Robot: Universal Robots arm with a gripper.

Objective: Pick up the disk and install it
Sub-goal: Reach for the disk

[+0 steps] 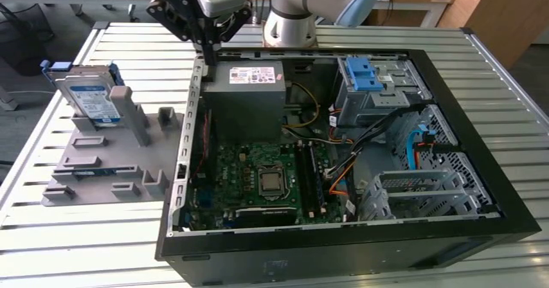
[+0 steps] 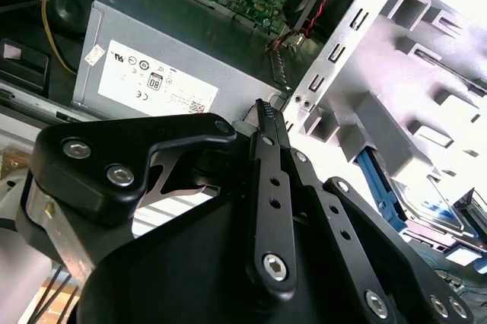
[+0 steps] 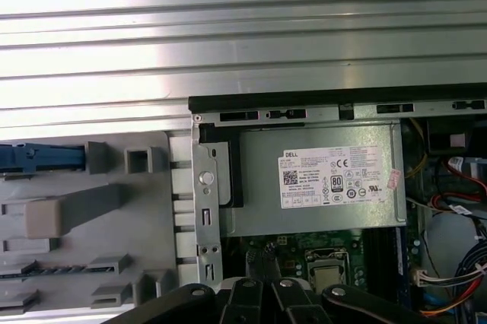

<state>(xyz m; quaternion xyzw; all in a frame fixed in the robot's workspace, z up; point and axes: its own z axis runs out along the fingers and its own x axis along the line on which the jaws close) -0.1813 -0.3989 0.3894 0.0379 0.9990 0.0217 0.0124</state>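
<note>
Now, across the slatted metal counter (image 1: 480,50) the big black computer case (image 1: 343,252) lies open, face up, with the grey power-supply box (image 1: 249,108) tucked in its far corner on the exterior view's left. Outside that case wall sits the grey holder (image 1: 103,166), and there's the disk (image 1: 92,101), standing on end in it, label showing, long side running up and leaning a touch. The gripper (image 1: 208,55) hangs over the case wall right beside the power-supply box, pointing straight down, jaws pinched narrow with nothing between them. So the whole thing turns on this: the disk is off to the exterior view's left of the jaws, outside the case wall, near but clearly apart, upright with its top edge offered.
</note>
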